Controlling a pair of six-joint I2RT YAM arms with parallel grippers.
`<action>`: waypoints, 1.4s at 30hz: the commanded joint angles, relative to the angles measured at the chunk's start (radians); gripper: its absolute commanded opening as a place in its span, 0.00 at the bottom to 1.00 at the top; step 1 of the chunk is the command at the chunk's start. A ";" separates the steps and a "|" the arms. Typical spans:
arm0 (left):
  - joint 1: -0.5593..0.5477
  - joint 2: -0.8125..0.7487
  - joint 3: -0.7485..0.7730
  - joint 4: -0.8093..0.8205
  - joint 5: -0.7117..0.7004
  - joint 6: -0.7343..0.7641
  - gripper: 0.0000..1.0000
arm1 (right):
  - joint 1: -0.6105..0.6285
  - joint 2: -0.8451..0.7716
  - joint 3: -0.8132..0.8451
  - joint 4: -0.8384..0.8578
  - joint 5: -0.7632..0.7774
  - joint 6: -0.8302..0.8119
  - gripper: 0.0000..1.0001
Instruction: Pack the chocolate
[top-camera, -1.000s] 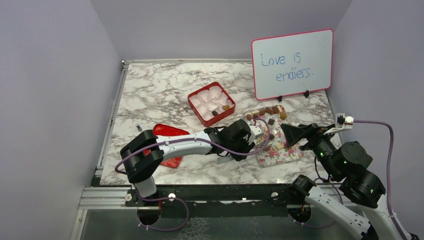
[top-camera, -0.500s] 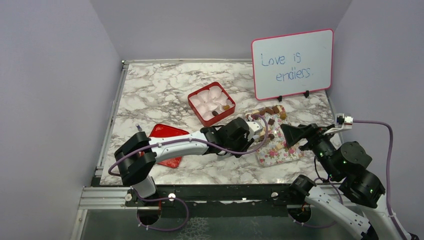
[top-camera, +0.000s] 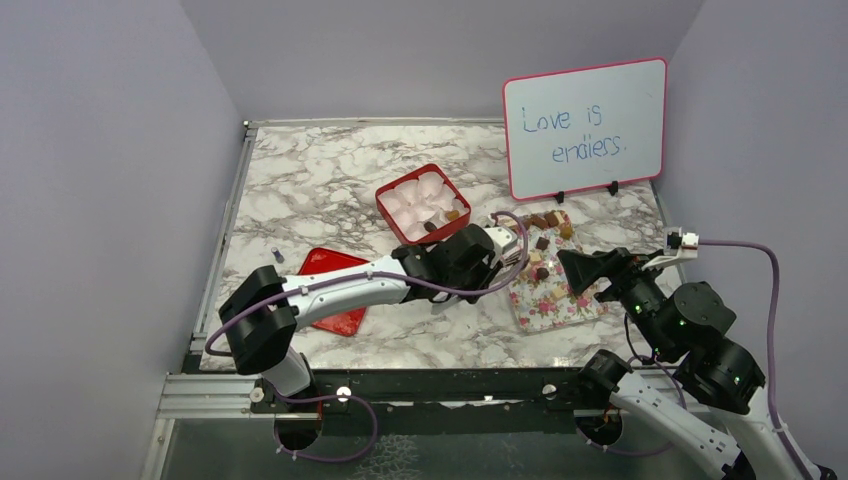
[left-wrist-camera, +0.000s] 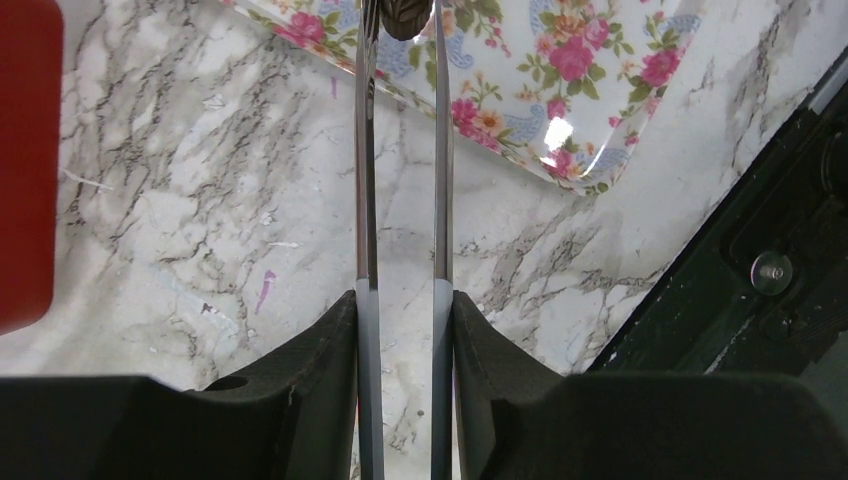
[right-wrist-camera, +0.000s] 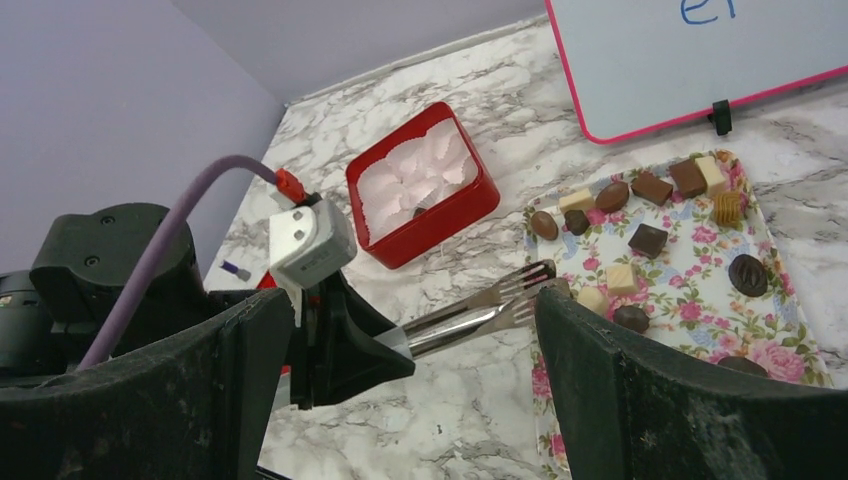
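Several chocolate pieces (right-wrist-camera: 648, 239), dark, light brown and cream, lie scattered on a floral tray (right-wrist-camera: 700, 320) at the right. My left gripper (left-wrist-camera: 401, 40) carries long metal tongs, which are shut on a dark ridged chocolate piece (left-wrist-camera: 407, 14) at their tips. The tips hang over the tray's left edge (top-camera: 520, 268). A red box (top-camera: 424, 207) lined with white paper cups stands just behind, with a couple of pieces in its near corner. My right gripper (top-camera: 590, 268) hovers wide open and empty over the tray's near right side.
A red lid (top-camera: 335, 290) lies flat at the left, under the left arm. A whiteboard (top-camera: 585, 125) with blue writing stands at the back right. Purple walls close in the marble table on three sides. A small purple-and-white bit (top-camera: 277, 254) lies near the lid.
The left arm has moved slightly back, lifting the tongs at the tray's left edge. The right arm has shifted only slightly.
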 joint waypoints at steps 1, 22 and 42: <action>0.045 -0.057 0.064 -0.041 -0.042 -0.041 0.25 | -0.004 -0.002 -0.014 0.009 -0.018 0.013 0.96; 0.337 -0.286 0.057 -0.287 -0.060 -0.071 0.26 | -0.004 0.012 -0.016 0.019 -0.022 0.003 0.96; 0.411 -0.348 -0.064 -0.355 -0.055 -0.084 0.27 | -0.004 0.026 -0.004 0.015 -0.034 -0.001 0.96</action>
